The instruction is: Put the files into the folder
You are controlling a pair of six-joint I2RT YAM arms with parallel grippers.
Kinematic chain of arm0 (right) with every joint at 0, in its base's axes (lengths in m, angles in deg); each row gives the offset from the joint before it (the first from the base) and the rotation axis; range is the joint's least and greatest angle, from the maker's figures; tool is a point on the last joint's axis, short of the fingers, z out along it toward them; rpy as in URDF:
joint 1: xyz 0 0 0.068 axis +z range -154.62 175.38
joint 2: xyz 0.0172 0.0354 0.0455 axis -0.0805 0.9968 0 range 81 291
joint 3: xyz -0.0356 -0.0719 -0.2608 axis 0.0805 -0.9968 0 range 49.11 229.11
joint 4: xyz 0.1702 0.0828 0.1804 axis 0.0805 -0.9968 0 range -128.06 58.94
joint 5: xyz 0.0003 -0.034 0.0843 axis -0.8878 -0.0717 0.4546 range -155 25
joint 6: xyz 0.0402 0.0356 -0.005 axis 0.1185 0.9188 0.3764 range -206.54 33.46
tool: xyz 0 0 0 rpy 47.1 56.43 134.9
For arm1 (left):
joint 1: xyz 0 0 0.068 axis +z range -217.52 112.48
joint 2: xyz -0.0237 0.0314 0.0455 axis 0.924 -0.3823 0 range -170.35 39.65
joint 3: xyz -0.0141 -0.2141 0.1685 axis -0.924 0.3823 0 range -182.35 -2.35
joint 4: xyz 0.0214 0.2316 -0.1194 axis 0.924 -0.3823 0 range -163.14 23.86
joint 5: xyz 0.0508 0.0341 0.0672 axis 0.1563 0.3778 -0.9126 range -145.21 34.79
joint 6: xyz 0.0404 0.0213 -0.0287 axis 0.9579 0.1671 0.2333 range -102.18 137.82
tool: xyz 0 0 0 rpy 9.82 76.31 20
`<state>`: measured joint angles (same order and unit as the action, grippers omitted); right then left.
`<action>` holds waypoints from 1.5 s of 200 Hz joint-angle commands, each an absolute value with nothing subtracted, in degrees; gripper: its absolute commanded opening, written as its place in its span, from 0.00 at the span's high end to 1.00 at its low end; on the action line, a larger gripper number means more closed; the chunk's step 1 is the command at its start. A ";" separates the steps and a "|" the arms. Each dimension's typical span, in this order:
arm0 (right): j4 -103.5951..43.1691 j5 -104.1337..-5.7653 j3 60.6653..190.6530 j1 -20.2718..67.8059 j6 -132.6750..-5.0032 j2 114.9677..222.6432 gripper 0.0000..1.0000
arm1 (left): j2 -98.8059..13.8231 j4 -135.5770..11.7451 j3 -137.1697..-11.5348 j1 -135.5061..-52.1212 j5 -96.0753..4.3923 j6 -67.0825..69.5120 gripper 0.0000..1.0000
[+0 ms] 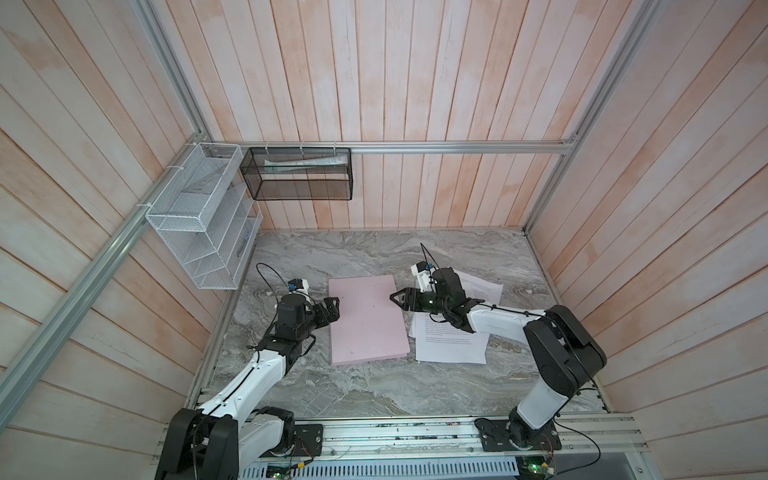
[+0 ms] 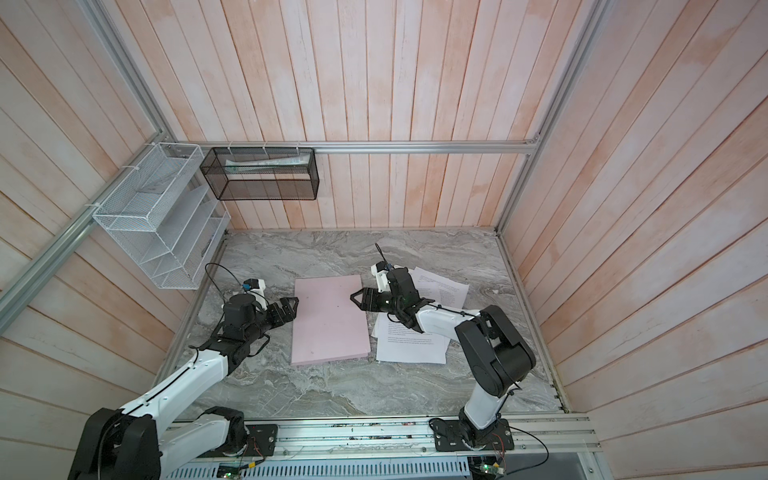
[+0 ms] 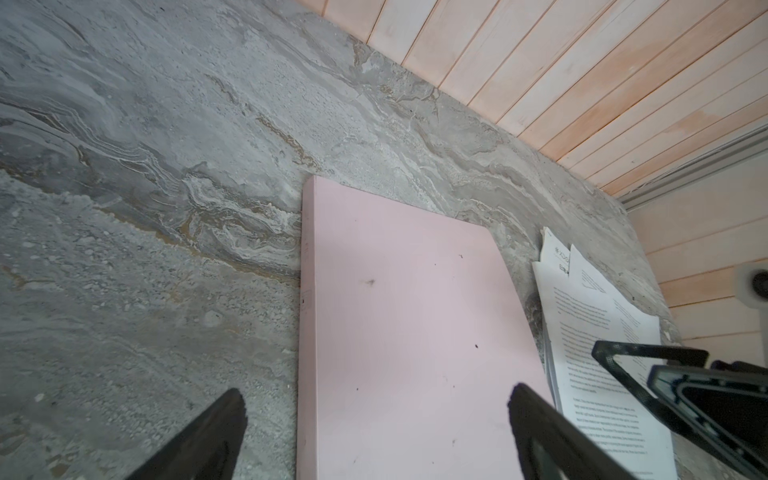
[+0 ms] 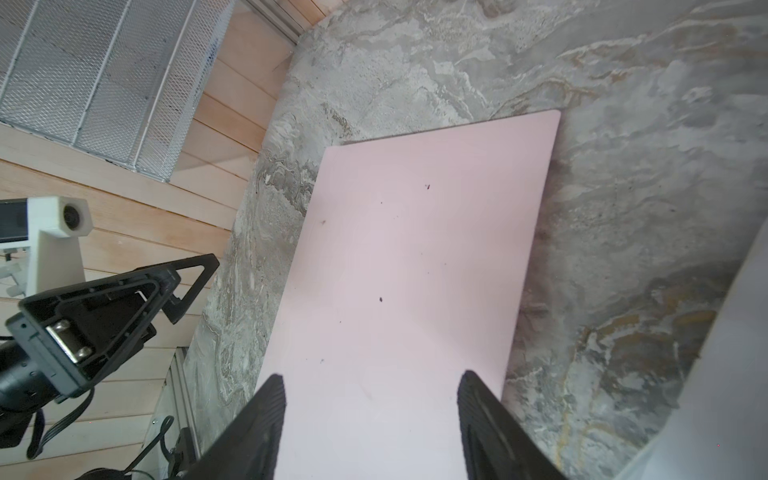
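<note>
Several loose printed sheets, the files [image 1: 451,340], fanned in an untidy pile on the grey marble tabletop [image 1: 374,386], partly under the right arm. Just beside them, toward the left arm, the pale pink folder [image 1: 368,320], shut and flat on the stone. Touching the pile or not: impossible to tell.

Sheets probably very light and limp, apt to bend, slide over one another and scatter if pinched singly. Best taken at a free corner jutting from the pile, or squared together first.

Folder likely stiffer: thin card, smooth-faced, probably slippery on the stone and hard to get under. Best taken at the long free edge facing the files, with the far side, probably the spine, pinned against sliding. Cover to be lifted ahead of any loading.

Left gripper [image 1: 333,309]: spread wide, empty, at the folder's left edge. In the left wrist view, one fingertip over bare stone and one over the pink cover. No contact with the card.

Right gripper [image 1: 395,301]: over the folder's right part, pointing across toward the left one. Jaws apart at a narrower gap than the left pair, nothing between them, only pink cover below. Holding nothing. Hovering above the cover, not resting on it.
</note>
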<state>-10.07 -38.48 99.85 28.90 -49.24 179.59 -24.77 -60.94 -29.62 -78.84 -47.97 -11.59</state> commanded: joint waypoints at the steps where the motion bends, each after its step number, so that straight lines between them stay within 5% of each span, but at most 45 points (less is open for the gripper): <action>1: -10.84 -36.87 102.07 28.63 -48.48 181.91 0.36 | -28.14 -56.04 -28.72 -78.85 -46.06 -12.24 0.00; 160: -10.48 -29.65 103.43 23.34 -45.66 193.19 0.36 | -48.65 -45.31 -30.39 -79.01 -41.80 -18.34 0.04; 300: -3.57 -23.41 96.81 19.57 -41.73 188.07 0.41 | -57.02 -42.77 -37.68 -87.55 -42.21 -21.37 0.05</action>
